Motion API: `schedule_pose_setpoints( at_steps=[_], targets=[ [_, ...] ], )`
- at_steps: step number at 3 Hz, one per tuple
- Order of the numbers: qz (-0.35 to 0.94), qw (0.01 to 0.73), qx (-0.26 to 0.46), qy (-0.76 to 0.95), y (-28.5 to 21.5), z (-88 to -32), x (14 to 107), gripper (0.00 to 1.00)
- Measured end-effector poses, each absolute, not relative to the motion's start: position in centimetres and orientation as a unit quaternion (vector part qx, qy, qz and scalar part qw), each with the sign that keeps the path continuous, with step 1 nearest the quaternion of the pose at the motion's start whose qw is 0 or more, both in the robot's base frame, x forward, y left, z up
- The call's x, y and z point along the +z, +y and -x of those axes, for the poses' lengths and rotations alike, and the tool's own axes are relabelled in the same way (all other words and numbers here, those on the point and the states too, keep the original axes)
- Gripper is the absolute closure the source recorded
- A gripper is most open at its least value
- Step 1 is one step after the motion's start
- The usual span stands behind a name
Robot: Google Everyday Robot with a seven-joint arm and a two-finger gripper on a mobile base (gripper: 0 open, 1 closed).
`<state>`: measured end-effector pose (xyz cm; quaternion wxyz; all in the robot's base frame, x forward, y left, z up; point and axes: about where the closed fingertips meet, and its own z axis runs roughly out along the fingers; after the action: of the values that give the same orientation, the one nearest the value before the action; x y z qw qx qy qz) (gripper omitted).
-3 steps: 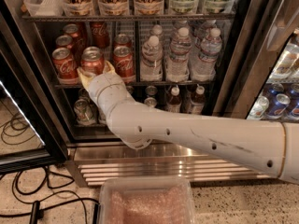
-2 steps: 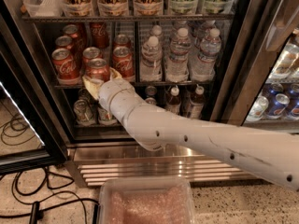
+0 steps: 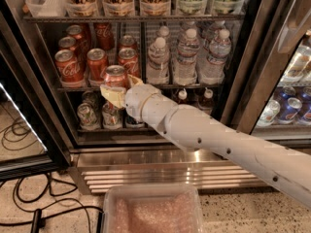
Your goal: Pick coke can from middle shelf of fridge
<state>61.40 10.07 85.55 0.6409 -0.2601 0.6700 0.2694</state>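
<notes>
Currently: gripper (image 3: 116,85) is at the front edge of the middle shelf (image 3: 77,88), inside the open fridge (image 3: 243,81). Its pale yellow fingers (image 3: 110,95) are pinched on the coke can (image 3: 115,74), one to the can's left and low, the other at its right side. The can stands upright between them, silver top showing just above the gripper.

Around the gripper:
- Up and to its left, other red cans (image 3: 65,66) in rows on the same shelf, close to the held one but apart from it.
- To its right, behind the wrist, water bottles (image 3: 187,55) in a clear tray.
- Below it, green-and-silver cans (image 3: 87,115) on the lower rack.
- Well above it, clear bins (image 3: 121,6) of tall drinks.
- Arm (image 3: 218,140) runs back from the gripper, down and to the right, across the steel base panel (image 3: 146,169).
- Far below, nearest the camera, a plastic tub (image 3: 150,210); cables (image 3: 19,212) on the floor to the left.

Step in hand, as I judge it: grasp made, can at or just over the front rail, so the withdrawal part of the pick. Whether the can's base is clear of the wire is hidden by the fingers.

Next move calls for a straight pull back towards the arm's root with a slight lift over the rail, can kept upright, grip firm. Risk: brushing the neighbouring red cans on the left.
</notes>
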Motion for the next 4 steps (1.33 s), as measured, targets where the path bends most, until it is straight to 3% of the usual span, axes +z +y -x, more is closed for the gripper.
schedule_pose_setpoints(
  at_steps=[4],
  targets=[
    [0.338, 0.577, 0.349, 0.657, 5.1, -57.7, 88.0, 1.00]
  ],
)
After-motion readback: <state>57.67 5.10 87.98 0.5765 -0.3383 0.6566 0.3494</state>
